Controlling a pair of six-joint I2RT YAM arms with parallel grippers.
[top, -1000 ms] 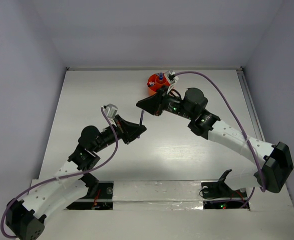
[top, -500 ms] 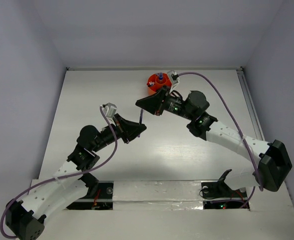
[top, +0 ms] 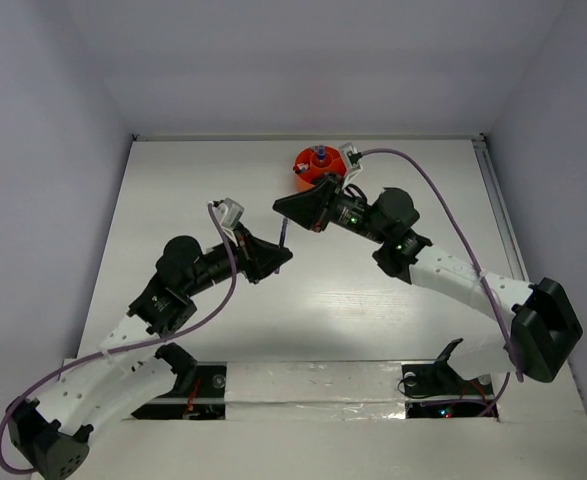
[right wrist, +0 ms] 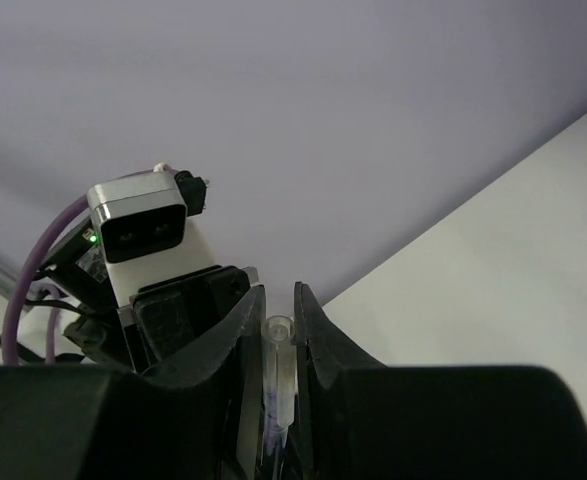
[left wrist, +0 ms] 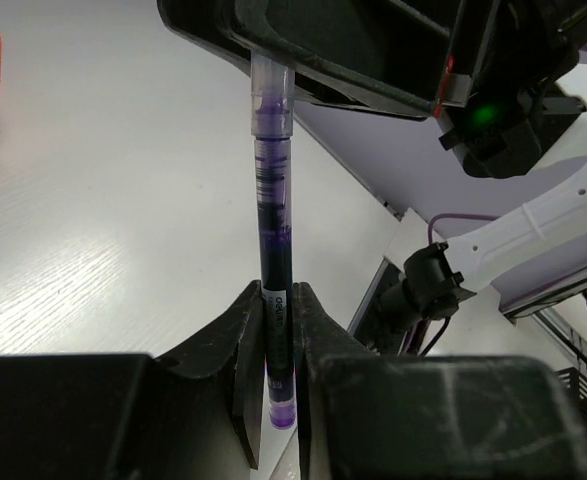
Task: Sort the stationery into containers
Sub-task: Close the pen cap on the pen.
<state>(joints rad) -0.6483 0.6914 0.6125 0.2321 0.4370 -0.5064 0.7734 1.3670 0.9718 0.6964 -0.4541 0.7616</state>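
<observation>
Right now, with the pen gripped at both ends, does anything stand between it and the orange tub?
Only the right end effector itself: from above, its body lies between the pen and the orange tub. The left end effector clamps the pen's other end. No loose item shows on the table between them.

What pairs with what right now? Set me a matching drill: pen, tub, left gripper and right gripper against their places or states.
Things:
1. pen
2. tub
3. left gripper
4. right gripper

Places or states:
A. shut on the pen's clear end
B. orange, near the far edge of the table
C. shut near the pen's purple end
D. spans the gap between both grippers

Pairs: 1-D, 2-B, 3-C, 4-A
</observation>
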